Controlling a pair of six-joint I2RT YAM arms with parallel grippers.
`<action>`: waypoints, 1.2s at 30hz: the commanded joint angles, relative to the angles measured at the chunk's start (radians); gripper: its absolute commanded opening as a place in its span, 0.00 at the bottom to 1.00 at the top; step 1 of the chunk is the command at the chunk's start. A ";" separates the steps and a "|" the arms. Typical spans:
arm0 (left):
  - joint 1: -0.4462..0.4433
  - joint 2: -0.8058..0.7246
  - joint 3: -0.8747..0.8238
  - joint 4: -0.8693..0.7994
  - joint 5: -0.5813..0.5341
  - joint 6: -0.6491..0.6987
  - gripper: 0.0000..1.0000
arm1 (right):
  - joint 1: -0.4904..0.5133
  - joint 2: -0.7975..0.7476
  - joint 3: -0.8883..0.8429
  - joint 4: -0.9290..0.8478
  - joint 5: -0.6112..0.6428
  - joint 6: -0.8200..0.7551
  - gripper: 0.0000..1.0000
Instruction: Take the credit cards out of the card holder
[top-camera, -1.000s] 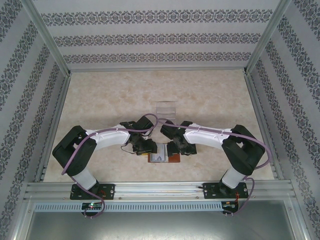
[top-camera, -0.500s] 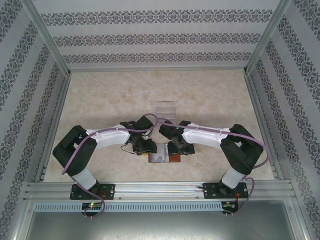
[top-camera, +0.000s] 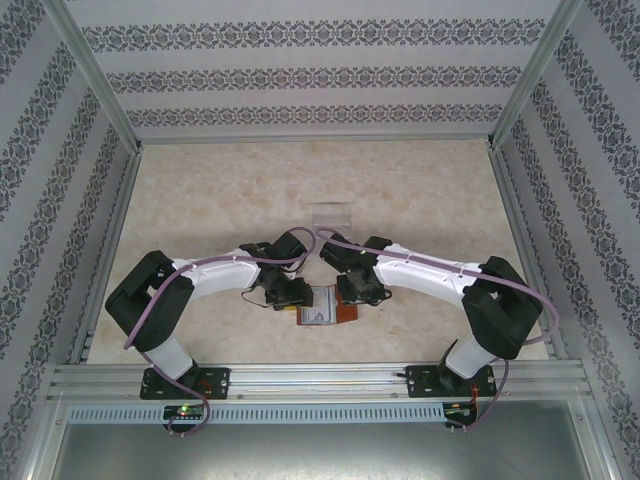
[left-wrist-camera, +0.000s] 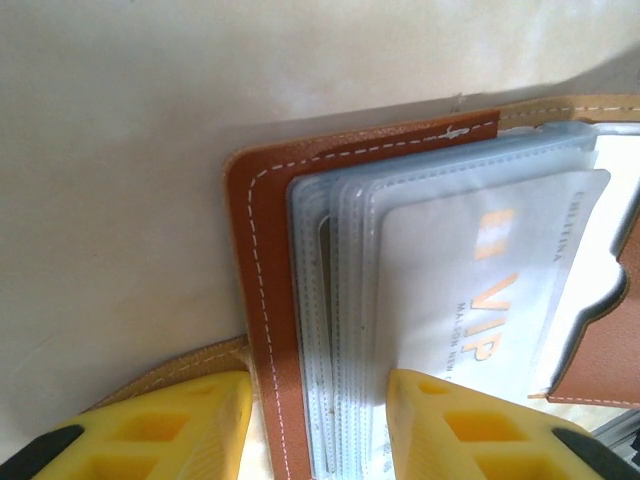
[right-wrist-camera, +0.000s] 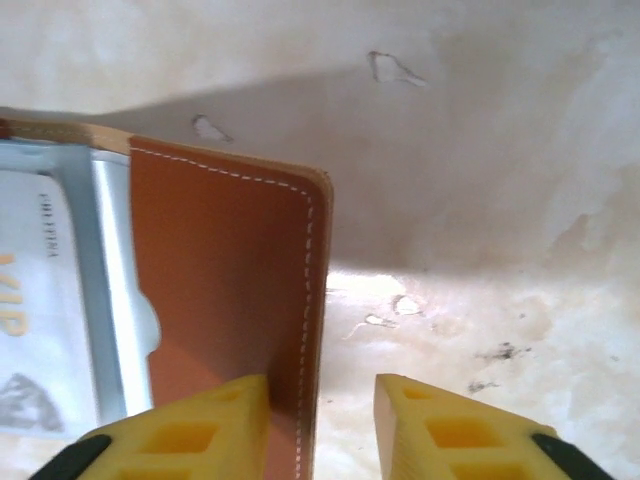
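Observation:
The reddish-brown card holder (top-camera: 345, 314) lies open near the table's front edge, between my two grippers. A pale credit card (left-wrist-camera: 480, 300) printed VIP sits in the top clear sleeve, with several more sleeves stacked under it. The same card (right-wrist-camera: 40, 300) also shows in the right wrist view. My left gripper (left-wrist-camera: 318, 380) is part open around the holder's (left-wrist-camera: 265, 250) left stitched edge and the sleeve ends. My right gripper (right-wrist-camera: 322, 385) straddles the right cover's (right-wrist-camera: 230, 260) edge. That edge rests against one finger, with a gap to the other, so the gripper is open.
A clear plastic tray (top-camera: 333, 213) stands on the table behind the grippers. The beige tabletop (top-camera: 220, 190) is walled by patterned panels, with an aluminium rail (top-camera: 320, 380) along the front. Both arms (top-camera: 430, 272) curve in toward the centre.
My right gripper has slid left onto the holder's right cover and its jaws have narrowed a lot. The holder's right side has shifted slightly. The left arm has stayed put.

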 joint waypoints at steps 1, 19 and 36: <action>-0.001 0.047 -0.034 -0.004 -0.018 0.023 0.41 | 0.015 -0.041 0.008 0.032 -0.051 0.025 0.30; 0.000 0.047 -0.041 -0.002 -0.017 0.022 0.38 | 0.014 -0.137 0.045 0.041 -0.108 0.050 0.33; 0.000 0.055 -0.043 -0.007 -0.023 0.021 0.33 | -0.044 -0.044 -0.158 0.442 -0.368 0.123 0.27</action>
